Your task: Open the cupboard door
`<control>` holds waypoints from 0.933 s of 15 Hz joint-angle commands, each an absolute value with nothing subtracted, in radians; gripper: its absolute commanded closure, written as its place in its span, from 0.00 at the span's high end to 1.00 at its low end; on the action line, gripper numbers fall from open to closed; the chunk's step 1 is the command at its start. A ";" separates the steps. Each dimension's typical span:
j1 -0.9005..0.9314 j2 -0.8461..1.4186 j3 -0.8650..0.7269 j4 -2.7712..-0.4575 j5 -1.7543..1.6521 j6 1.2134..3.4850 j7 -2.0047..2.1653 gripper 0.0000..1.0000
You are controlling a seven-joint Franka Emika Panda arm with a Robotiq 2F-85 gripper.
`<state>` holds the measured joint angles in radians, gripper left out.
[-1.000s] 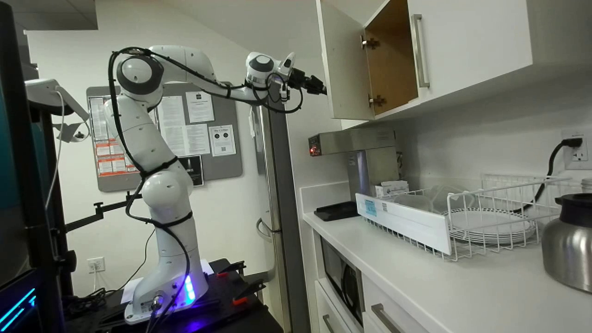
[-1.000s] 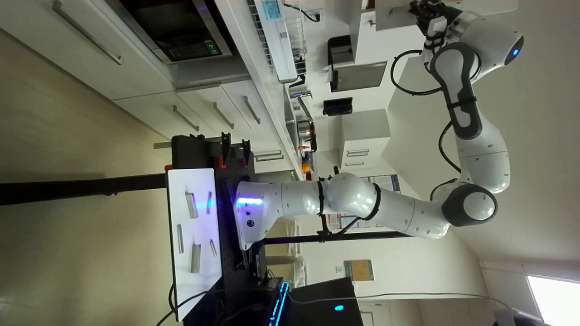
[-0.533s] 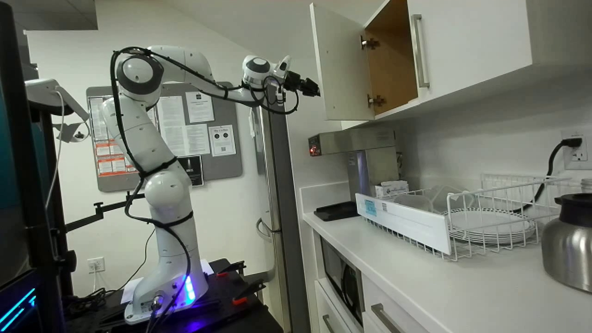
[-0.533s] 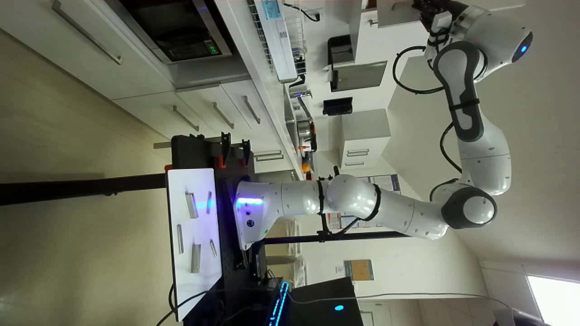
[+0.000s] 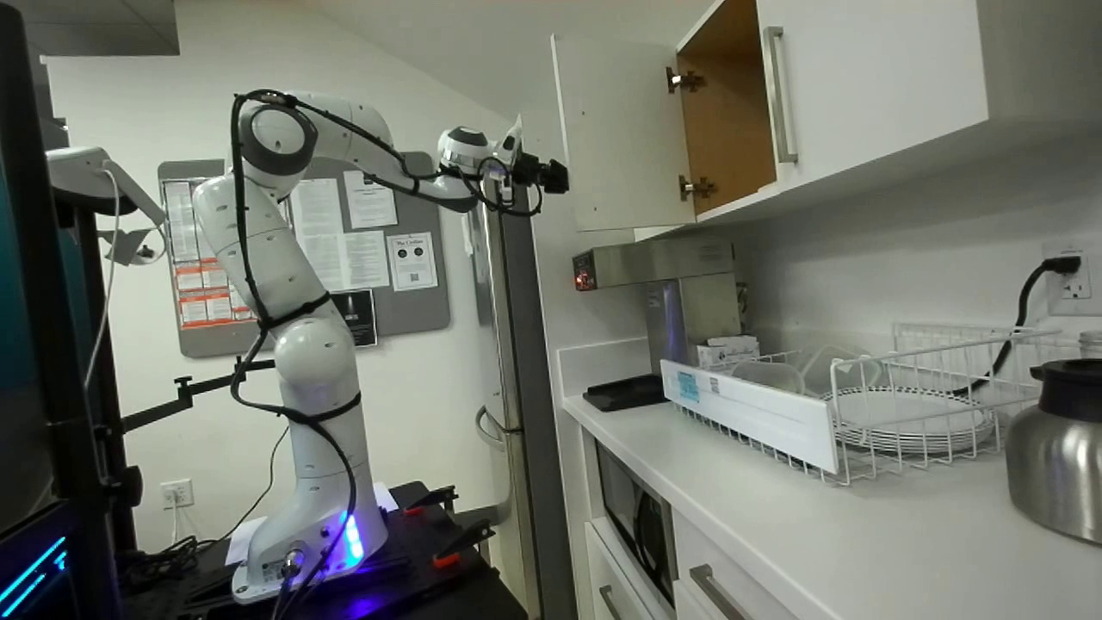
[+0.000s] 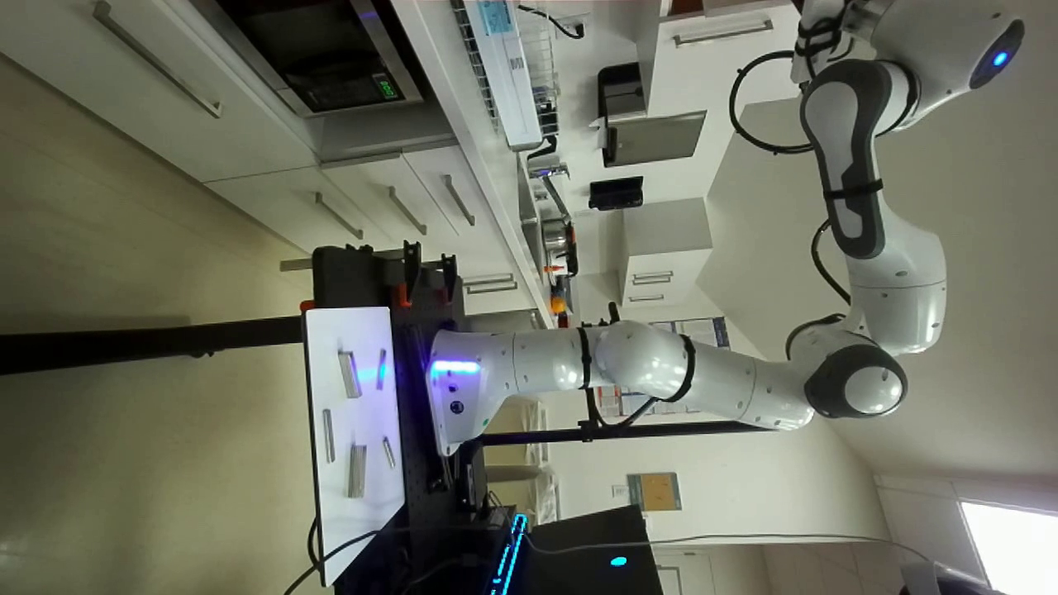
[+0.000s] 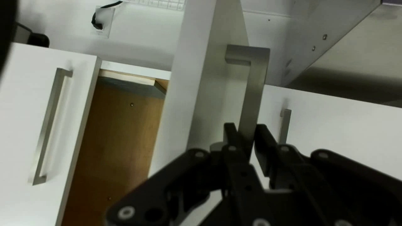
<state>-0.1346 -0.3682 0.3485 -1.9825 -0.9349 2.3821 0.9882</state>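
Observation:
The white cupboard door point(image 5: 624, 138) stands swung wide open on its hinges, showing the brown interior point(image 5: 730, 112) in an exterior view. In the wrist view the door point(image 7: 191, 84) is seen edge-on, with the silver bar handle point(image 7: 256, 81) on its outer face. My gripper point(image 7: 246, 133) has one finger on each side of the handle bar and looks shut on it. In an exterior view my gripper point(image 5: 560, 176) is at the door's free edge; the handle is hidden behind the door there. In another exterior view the gripper is cut off at the top edge.
The neighbouring closed white door point(image 5: 878, 86) has a like handle. Another closed white door point(image 7: 339, 141) is at the right in the wrist view. A steel appliance point(image 5: 663, 263) stands below the cupboard. A wire dish rack point(image 5: 913, 430) and steel thermos point(image 5: 1059, 465) are on the counter.
The door has swung further open, its free edge moving left in an exterior view. My gripper has moved left and slightly down with it, away from the cupboard.

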 commanded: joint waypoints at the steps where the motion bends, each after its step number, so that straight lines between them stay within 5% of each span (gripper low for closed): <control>1: -0.031 -0.389 0.378 -2.013 -0.973 2.204 0.931 0.05; 4: 0.007 -0.366 0.366 -1.994 -1.009 2.156 0.941 0.05; 5: 0.017 -0.362 0.362 -1.990 -1.015 2.142 0.947 0.44; 7: 0.044 -0.355 0.360 -1.997 -1.027 2.085 0.919 0.50; 14: 0.249 -0.323 0.414 -2.038 -0.898 1.753 0.692 0.99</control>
<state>0.1884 -0.3078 0.4117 -2.0581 -0.9559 1.8260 0.8075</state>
